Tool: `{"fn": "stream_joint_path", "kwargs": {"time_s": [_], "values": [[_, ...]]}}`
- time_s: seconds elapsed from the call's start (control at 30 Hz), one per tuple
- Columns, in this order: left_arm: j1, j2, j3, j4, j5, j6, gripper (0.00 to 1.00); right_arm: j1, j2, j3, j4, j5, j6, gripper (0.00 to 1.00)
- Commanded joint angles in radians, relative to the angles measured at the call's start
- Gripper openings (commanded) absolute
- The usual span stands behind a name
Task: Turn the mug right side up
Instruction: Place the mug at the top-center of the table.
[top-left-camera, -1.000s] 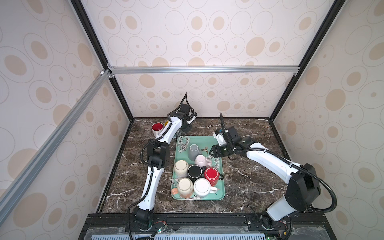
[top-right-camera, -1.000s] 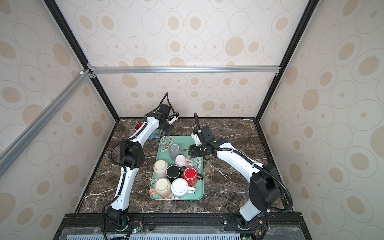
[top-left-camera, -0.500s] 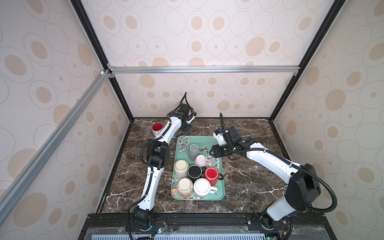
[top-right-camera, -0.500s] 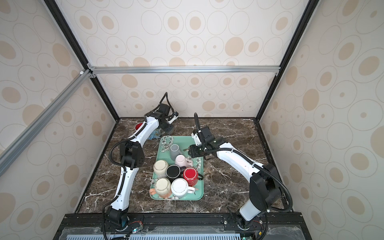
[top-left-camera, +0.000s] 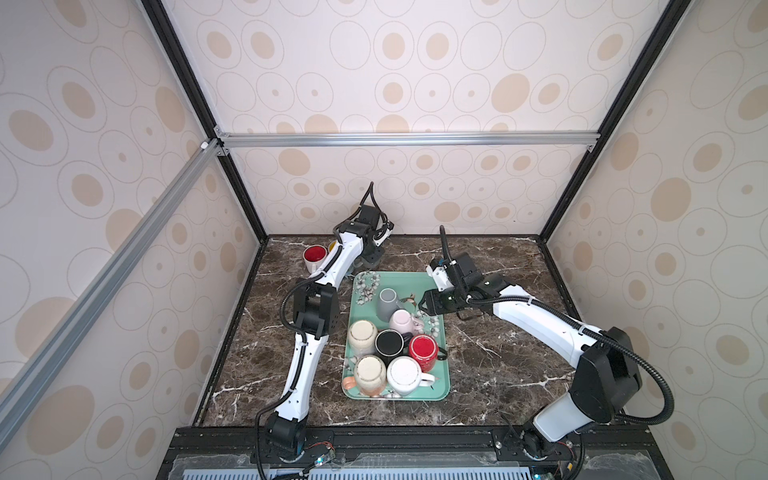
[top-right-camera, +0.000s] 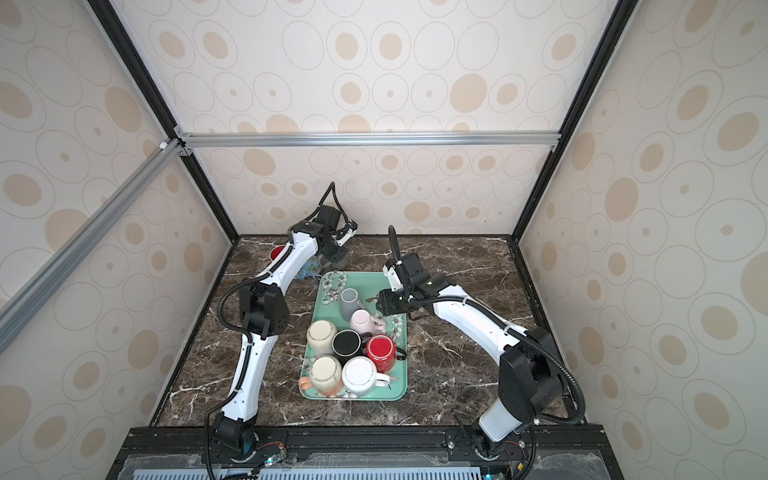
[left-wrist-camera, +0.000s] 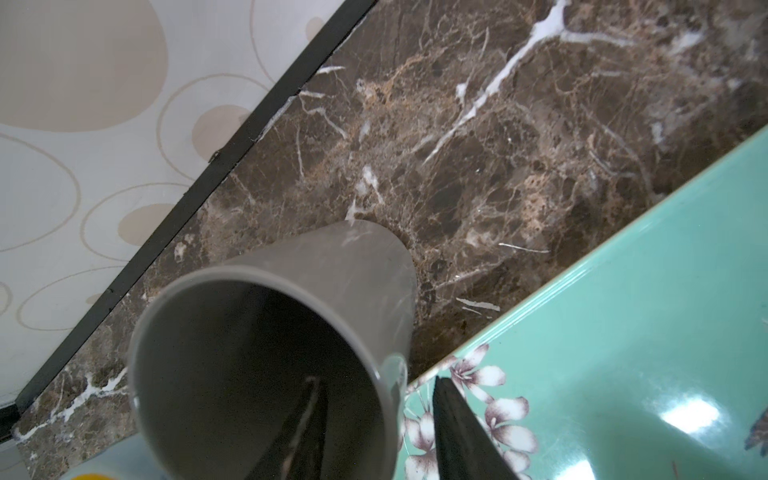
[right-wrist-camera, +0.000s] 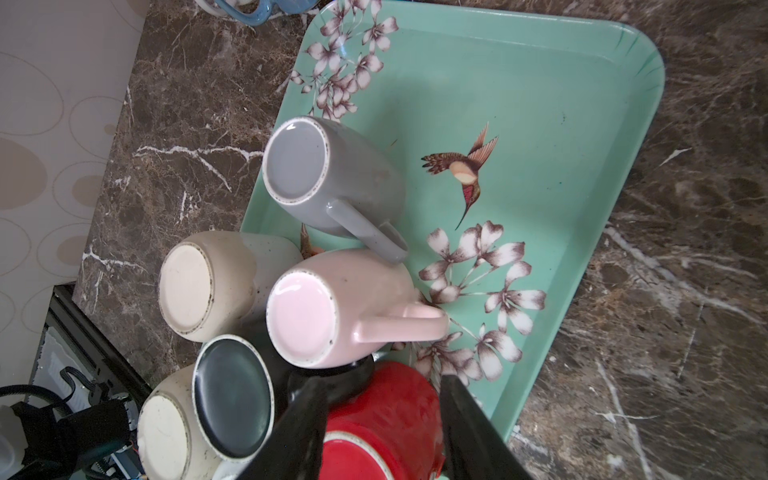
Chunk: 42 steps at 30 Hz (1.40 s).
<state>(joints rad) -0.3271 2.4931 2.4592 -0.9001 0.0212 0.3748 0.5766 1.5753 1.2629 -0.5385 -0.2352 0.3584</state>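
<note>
Mug, taupe ceramic, stands upright with its mouth up on the dark marble tabletop. In both top views it sits just off the upper left corner of the mint-green floral tray. Left hand straddles the rim, one finger inside and one outside, jaws parted with a gap to the wall; not gripping. Right hand is open and empty, poised above the pink ceramic mug and red ceramic mug on the tray.
</note>
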Motion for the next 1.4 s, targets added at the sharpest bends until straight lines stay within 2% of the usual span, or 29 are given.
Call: {"fn": "stream_joint_path", "kwargs": {"time_s": [0.0, 0.33, 0.5, 0.87, 1.03, 1.2, 1.37], "values": [[0.002, -0.007, 0.043, -0.017, 0.019, 0.004, 0.45, -0.001, -0.002, 0.006, -0.016, -0.001, 0.007, 0.48], [-0.001, -0.042, 0.046, -0.014, 0.023, -0.004, 0.5, -0.003, -0.036, -0.005, -0.041, 0.017, -0.007, 0.48], [-0.002, -0.069, 0.044, -0.008, 0.022, -0.008, 0.57, -0.001, -0.066, -0.011, -0.077, 0.05, -0.031, 0.48], [-0.005, -0.133, 0.037, -0.008, 0.044, -0.024, 0.61, -0.002, -0.162, -0.049, -0.158, 0.081, -0.086, 0.48], [-0.01, -0.201, 0.02, -0.013, 0.068, -0.047, 0.61, 0.023, -0.223, -0.069, -0.264, 0.181, -0.13, 0.48], [-0.031, -0.312, -0.082, -0.013, 0.093, -0.071, 0.63, 0.093, -0.258, -0.084, -0.383, 0.287, -0.172, 0.48], [-0.063, -0.471, -0.309, 0.031, 0.118, -0.093, 0.64, 0.178, -0.283, -0.151, -0.382, 0.275, -0.215, 0.48]]}}
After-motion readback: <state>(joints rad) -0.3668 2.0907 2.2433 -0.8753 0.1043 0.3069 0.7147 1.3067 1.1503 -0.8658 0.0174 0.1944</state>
